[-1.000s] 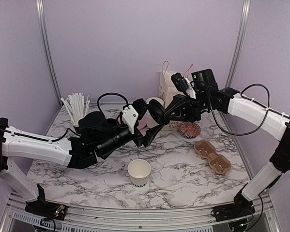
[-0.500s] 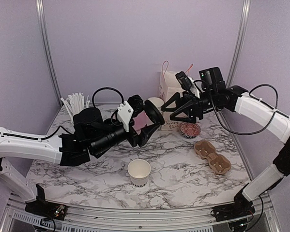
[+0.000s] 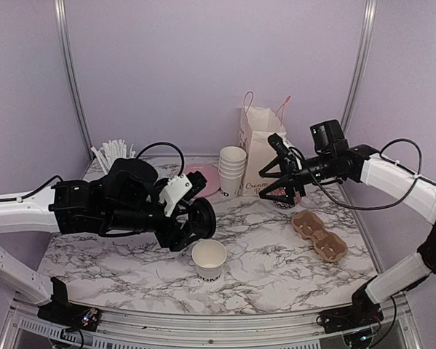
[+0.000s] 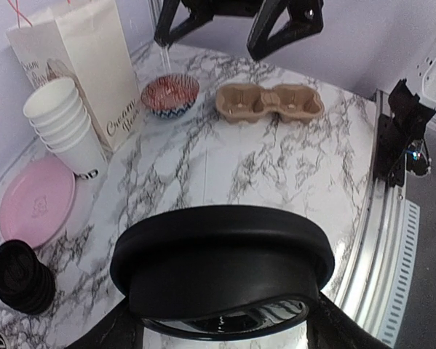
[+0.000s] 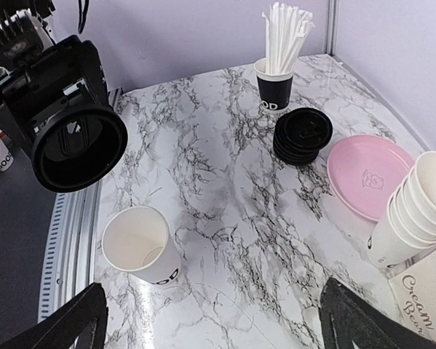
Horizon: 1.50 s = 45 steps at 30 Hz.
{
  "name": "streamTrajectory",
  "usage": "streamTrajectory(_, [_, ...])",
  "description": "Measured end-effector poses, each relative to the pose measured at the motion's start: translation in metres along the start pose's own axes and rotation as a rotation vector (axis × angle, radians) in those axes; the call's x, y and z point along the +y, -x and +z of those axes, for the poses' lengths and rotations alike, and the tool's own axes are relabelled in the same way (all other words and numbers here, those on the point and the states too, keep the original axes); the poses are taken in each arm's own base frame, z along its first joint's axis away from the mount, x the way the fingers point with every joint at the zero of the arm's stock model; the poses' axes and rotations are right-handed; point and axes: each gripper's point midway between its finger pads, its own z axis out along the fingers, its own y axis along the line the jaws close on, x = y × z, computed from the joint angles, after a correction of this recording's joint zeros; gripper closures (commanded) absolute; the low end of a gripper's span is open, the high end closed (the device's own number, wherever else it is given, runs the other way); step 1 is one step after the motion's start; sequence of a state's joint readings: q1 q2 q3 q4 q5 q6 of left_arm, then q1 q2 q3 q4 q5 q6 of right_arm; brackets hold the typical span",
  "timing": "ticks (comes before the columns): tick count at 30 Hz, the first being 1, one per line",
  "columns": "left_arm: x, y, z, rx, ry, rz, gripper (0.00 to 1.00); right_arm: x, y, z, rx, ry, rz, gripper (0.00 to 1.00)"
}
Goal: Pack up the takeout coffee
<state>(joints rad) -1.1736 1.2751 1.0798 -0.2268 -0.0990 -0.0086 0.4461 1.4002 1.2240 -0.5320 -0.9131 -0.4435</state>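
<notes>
The white paper cup (image 3: 209, 259) stands upright on the marbled bench (image 3: 276, 254), open mouth up and long axis vertical, while just above it the left fingers (image 4: 338, 329) clamp a glossy black round lid (image 3: 201, 219) tipped on edge, and the right fingers (image 5: 363, 320) gape wide, empty.

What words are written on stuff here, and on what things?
"Cream" in script, second word cut off: paper bag.
"OD", rest hidden: single open cup.
Black straw cup: white letters, "OD", rest hidden.
Pink plate: small mark, unreadable.
</notes>
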Motion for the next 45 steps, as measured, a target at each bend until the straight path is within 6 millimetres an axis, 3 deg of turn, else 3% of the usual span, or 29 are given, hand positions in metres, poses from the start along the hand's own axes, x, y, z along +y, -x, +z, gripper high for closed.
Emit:
streamTrajectory(4, [-0.007,-0.030,0.001,0.185,-0.036,-0.052,0.27,0.007,-0.008,0.004,-0.016,0.055,0.034,0.02])
streamTrajectory(8, [-0.011,-0.054,0.003,0.308,-0.044,-0.082,0.26,0.020,-0.035,0.015,-0.019,0.153,0.122,0.15])
streamTrajectory(11, [-0.012,-0.066,0.008,0.380,-0.042,-0.090,0.26,0.017,-0.059,0.025,0.020,0.161,0.186,0.19])
streamTrajectory(14, [-0.014,-0.072,0.016,0.430,-0.048,-0.092,0.26,0.010,-0.068,0.029,0.042,0.136,0.201,0.19])
streamTrajectory(24, [-0.019,-0.075,0.033,0.497,-0.069,-0.088,0.26,0.009,-0.073,0.031,0.033,0.114,0.195,0.20])
streamTrajectory(34, [-0.019,-0.076,0.034,0.549,-0.064,-0.086,0.27,0.010,-0.065,0.027,0.006,0.104,0.160,0.20])
streamTrajectory(45, [-0.019,-0.091,0.041,0.624,-0.057,-0.082,0.27,0.011,-0.064,0.027,0.000,0.110,0.155,0.20])
